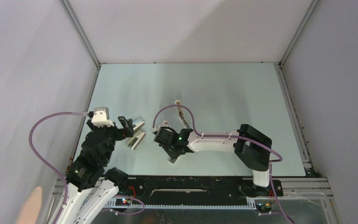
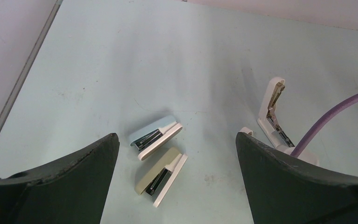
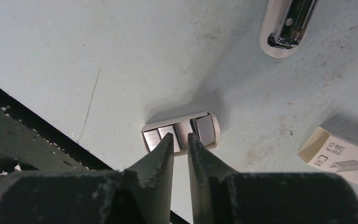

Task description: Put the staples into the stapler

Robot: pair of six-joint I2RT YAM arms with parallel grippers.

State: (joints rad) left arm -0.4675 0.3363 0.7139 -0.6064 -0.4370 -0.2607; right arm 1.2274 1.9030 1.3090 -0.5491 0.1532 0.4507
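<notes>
Arms reach in from six o'clock in the top view over the pale tabletop (image 1: 214, 88). The left hand (image 1: 129, 127) sits at nine o'clock, with two small staplers (image 1: 137, 134) just beside it toward three o'clock. The right hand (image 1: 173, 156) points down near the six o'clock edge. The stapler (image 1: 180, 108) lies at twelve o'clock of it, partly crossed by a purple cable (image 1: 168, 108).

Left wrist view: the left hand (image 2: 177, 140) is spread wide, its dark fingers (image 2: 88, 172) holding nothing. Between them lie the two small staplers, a blue-topped one (image 2: 156, 135) and a beige one (image 2: 161, 175) at its six o'clock, near each other. The stapler (image 2: 272, 116) is at three o'clock, hinged open, one arm flat and the other raised toward twelve.

Right wrist view: the right hand (image 3: 181, 140) is narrow, with only a slim gap between the fingertips (image 3: 165, 144). The tips straddle one grey block of the staples (image 3: 205, 129), which lie side by side in a small white tray (image 3: 217, 131) at centre. Whether the tips already pinch that block I cannot tell. One end of the stapler (image 3: 286, 23) shows at one o'clock, and a little white box (image 3: 338, 156) with a red mark lies at four o'clock.
</notes>
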